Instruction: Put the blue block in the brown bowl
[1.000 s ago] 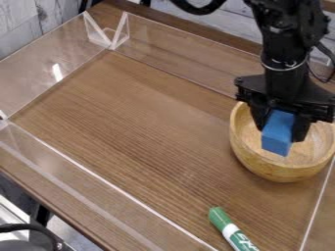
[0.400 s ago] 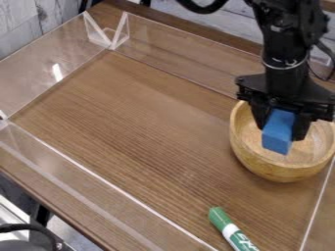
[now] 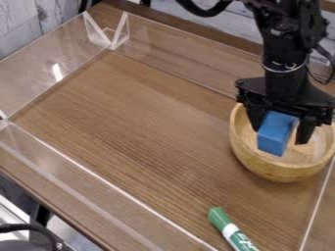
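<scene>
The blue block [image 3: 275,134] stands on end inside the brown bowl [image 3: 262,166] at the right side of the table. My gripper [image 3: 283,125] hangs straight above the bowl with its black fingers [image 3: 250,111] spread either side of the block. A small gap shows on the right side of the block, so the gripper is open and nothing is held. The block's lower end is down in the bowl's hollow.
A green and white marker [image 3: 232,230] lies near the front edge, below the bowl. Clear acrylic walls [image 3: 53,69] fence the wooden table [image 3: 131,118] on the left and back. A clear stand [image 3: 108,34] sits at the back left.
The fingers have spread apart from the blue block, which was gripped before. The block has shifted slightly and now rests in the bowl. The arm has stayed over the bowl.
</scene>
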Controlling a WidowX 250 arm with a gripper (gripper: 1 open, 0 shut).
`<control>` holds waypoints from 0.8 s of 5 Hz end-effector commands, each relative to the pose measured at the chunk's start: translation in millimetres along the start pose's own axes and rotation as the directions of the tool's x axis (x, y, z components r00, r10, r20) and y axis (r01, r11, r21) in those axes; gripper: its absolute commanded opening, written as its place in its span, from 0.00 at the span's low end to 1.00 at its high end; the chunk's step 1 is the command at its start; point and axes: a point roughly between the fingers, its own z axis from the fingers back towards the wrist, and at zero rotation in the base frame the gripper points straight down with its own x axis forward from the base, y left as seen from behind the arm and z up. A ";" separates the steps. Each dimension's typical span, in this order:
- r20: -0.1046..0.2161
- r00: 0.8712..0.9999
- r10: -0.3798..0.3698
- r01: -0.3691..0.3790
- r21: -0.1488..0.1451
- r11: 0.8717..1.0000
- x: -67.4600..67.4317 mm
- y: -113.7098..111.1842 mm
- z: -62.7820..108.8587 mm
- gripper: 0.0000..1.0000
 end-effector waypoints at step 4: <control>0.028 1.000 0.005 -0.005 -0.016 1.000 19.0 -0.4 35.0 1.00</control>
